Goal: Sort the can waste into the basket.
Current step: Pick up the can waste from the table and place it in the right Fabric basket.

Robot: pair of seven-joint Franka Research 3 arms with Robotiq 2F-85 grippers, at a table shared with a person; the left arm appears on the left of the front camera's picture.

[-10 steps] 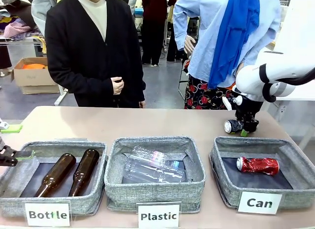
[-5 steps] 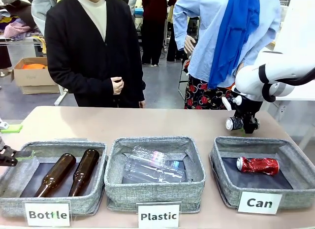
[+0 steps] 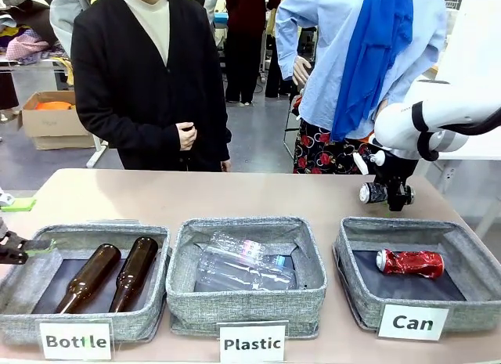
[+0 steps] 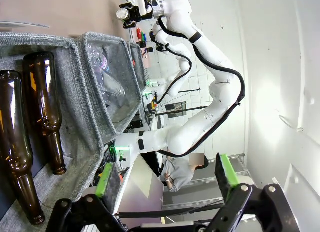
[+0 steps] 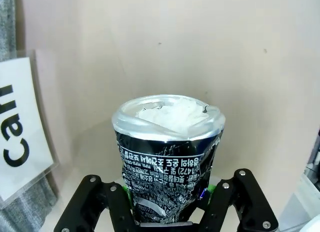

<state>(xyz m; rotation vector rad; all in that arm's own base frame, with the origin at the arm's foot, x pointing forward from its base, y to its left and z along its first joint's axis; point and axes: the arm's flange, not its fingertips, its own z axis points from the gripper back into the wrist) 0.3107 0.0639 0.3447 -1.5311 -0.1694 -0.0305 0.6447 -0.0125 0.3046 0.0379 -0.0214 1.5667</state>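
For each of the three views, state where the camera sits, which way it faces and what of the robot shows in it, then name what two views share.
Front view: fixed between the arms, looking across the table at a person; the right gripper holds the black-and-white can behind the Can basket.
Left wrist view: on the left wrist, rolled sideways, looking along the open left gripper past the brown bottles.
Right wrist view: on the right wrist, looking down at the tabletop, fingers clamping the can.
Shared: the front and left wrist views both show the held can.
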